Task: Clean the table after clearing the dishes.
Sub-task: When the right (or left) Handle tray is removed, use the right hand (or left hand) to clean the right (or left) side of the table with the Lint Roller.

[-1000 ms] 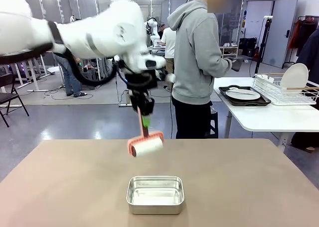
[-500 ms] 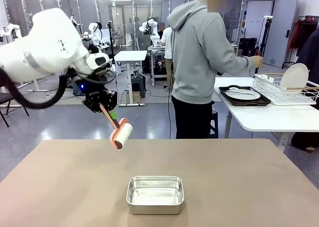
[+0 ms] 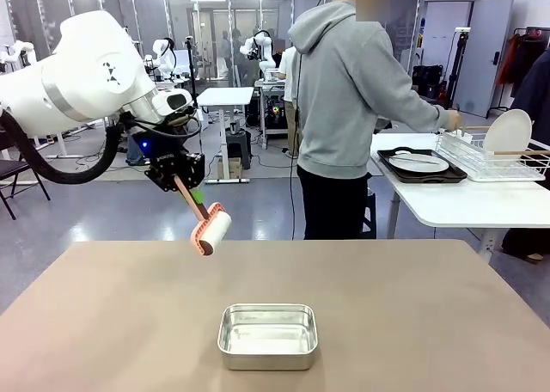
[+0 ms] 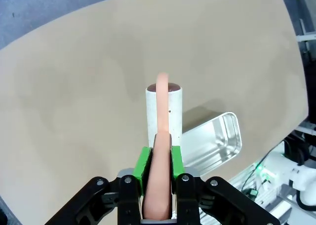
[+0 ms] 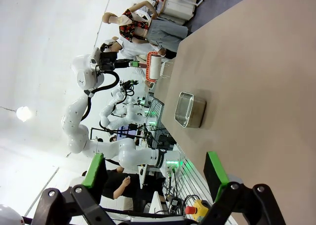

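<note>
My left gripper [image 3: 186, 191] hangs above the far left part of the light-brown table [image 3: 412, 306], shut on the salmon handle of a lint roller [image 3: 210, 229]. The white roll is tilted down to the left, clear of the tabletop. In the left wrist view the green pads [image 4: 143, 161] clamp the handle and the lint roller [image 4: 164, 111] points at the table [image 4: 74, 87]. My right gripper [image 5: 154, 170] stands open with nothing between its fingers. The dishes rest on a white side table: a plate on a dark tray [image 3: 421, 164] and a plate [image 3: 507, 134] upright in a rack.
A small steel pan [image 3: 267, 334] sits near the table's front middle, also seen as the pan [image 4: 212, 141] and the pan [image 5: 190, 110]. A person in a grey hoodie [image 3: 344, 100] stands at the far edge, reaching toward the dish rack [image 3: 481, 156] at the right.
My left arm swung from the table's middle to the left, carrying the lint roller, then settled. The person's hand reached farther right to the dish rack.
</note>
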Controlling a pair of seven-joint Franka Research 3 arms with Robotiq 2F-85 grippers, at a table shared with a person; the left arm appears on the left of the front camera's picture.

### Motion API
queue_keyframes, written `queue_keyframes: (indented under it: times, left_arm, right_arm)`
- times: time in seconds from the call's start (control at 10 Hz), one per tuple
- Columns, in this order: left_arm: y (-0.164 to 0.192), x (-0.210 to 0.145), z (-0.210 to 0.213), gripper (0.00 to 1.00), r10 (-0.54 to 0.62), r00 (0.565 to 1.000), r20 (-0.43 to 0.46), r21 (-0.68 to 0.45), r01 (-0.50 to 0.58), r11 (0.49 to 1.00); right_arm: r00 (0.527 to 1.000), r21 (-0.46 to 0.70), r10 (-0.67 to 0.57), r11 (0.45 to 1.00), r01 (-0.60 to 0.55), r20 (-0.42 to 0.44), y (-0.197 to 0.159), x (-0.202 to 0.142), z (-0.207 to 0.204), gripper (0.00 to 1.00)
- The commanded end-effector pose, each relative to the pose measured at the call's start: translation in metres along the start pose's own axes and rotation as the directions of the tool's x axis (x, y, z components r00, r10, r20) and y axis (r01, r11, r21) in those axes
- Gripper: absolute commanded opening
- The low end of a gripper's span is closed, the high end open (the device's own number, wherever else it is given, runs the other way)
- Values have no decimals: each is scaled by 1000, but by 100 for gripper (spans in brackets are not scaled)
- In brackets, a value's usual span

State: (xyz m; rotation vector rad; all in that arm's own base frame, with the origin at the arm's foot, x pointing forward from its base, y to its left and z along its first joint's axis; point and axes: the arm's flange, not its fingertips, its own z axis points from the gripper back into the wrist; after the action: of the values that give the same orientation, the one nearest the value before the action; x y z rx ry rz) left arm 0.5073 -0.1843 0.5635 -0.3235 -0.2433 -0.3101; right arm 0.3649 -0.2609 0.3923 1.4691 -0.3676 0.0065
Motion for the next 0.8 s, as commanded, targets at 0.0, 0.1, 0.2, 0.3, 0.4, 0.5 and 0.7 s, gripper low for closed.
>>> queue_keyframes:
  times: [0.0,0.1,0.2,0.3,0.4,0.5,0.7]
  left_arm:
    - [1,-3,-3,22,-1,1000,5,2,1,1000]
    - [18,4,-4,22,89,995,-34,-72,-91,993]
    - [44,3,-8,22,158,987,-20,-146,-159,976]
    - [67,-1,-15,22,207,978,-36,-199,-210,957]
    - [87,-10,-26,22,230,973,-31,-239,-230,943]
    - [105,-17,-38,22,256,966,-38,-294,-256,921]
    - [135,-34,-74,22,260,966,-7,-425,-238,873]
  right_arm:
    - [1000,6,16,1000,-16,-2,3,-1,0,100]
    - [1000,6,16,1000,-16,-2,3,-1,0,100]
    - [1000,6,16,1000,-16,-2,3,-1,0,100]
    - [1000,6,16,1000,-16,-2,3,-1,0,100]
    - [1000,6,16,1000,-16,-2,3,-1,0,100]
    - [1000,6,16,1000,-16,-2,3,-1,0,100]
    - [1000,6,16,1000,-16,-2,3,-1,0,100]
